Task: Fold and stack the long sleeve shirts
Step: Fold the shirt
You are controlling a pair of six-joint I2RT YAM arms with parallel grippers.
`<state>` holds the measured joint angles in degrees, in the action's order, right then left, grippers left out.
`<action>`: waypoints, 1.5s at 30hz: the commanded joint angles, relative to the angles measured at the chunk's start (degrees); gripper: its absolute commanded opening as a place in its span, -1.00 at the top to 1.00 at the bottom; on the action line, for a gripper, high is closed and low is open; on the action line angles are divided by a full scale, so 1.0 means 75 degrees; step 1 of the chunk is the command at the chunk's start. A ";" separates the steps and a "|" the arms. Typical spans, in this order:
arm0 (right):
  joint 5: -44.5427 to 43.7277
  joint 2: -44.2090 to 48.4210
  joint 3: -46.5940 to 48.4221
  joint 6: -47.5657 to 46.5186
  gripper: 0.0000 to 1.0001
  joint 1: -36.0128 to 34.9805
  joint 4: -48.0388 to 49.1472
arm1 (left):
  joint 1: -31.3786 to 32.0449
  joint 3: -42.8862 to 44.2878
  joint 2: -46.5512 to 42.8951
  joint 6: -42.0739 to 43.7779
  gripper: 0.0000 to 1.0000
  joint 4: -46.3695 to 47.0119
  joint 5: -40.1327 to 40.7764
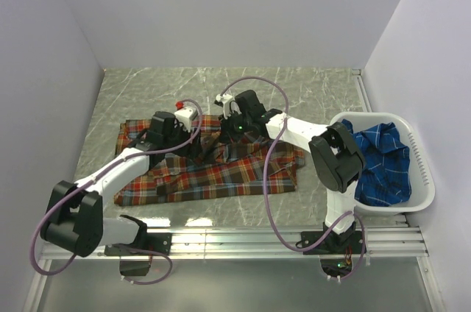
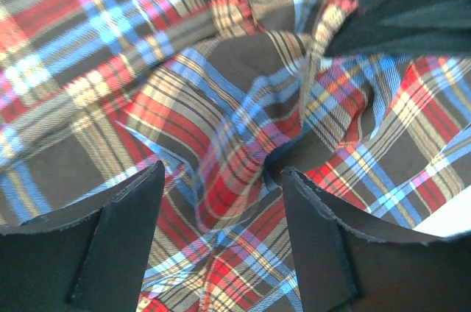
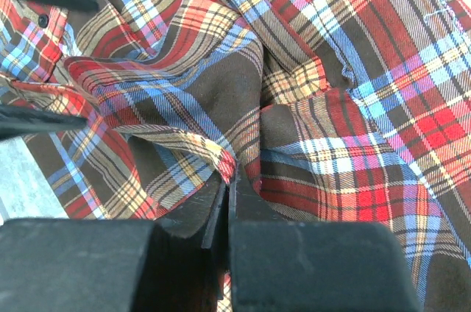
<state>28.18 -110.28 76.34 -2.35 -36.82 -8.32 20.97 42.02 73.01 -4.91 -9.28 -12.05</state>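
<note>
- On the near half of the table [image 1: 309,91], just past the arm bases, the red shirt [image 1: 213,176] lies spread out. The near hem is fairly flat, and the cloth is rumpled toward its far middle.
- Pattern: red-orange checks over dark brown blocks, crossed by cream and light-blue lines. The cloth is soft, with rounded folds and no sharp creases.
- Left claw [image 2: 221,231]: fingers wide apart, low over the rumpled zone, with a raised ridge of plaid standing between them. I cannot tell whether either pad touches it.
- Right claw [image 3: 227,201]: fingers pressed flat together, with a hemmed fold edge of the red shirt nipped at their tips. The cloth fans out from that pinch.
- In the top view both claws sit close together over the shirt's far middle, left one to the left.
- At the right edge, a white basket [image 1: 421,179] holds the blue shirt [image 1: 383,161], which is bright blue with white lines. It is heaped loosely and fills most of the basket.
- Beyond the shirt, grey marbled tabletop runs to the back wall.
</note>
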 commanded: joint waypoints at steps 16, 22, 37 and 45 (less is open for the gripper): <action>0.0132 0.0348 -0.0205 0.0137 1.00 0.0104 0.0429 | 0.0602 0.0280 0.0765 0.0268 0.66 -0.0473 0.0470; 0.0145 0.0687 -0.0124 0.0219 0.68 0.0128 0.0220 | 0.0602 0.1134 0.0251 -0.0223 0.99 -0.1758 0.0517; -0.1753 0.2714 -0.0650 0.1554 -0.14 0.0221 -0.0040 | 0.0497 0.4193 -0.0172 -0.2554 0.99 -0.6484 0.2764; -0.2024 0.2915 -0.1340 0.1895 -0.11 0.0503 -0.0415 | -0.0288 0.5014 -0.0290 -0.2838 0.99 -0.7434 0.2697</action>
<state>15.00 -89.56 67.90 10.22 -33.54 -10.24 19.88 75.57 71.72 -23.99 -60.40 6.52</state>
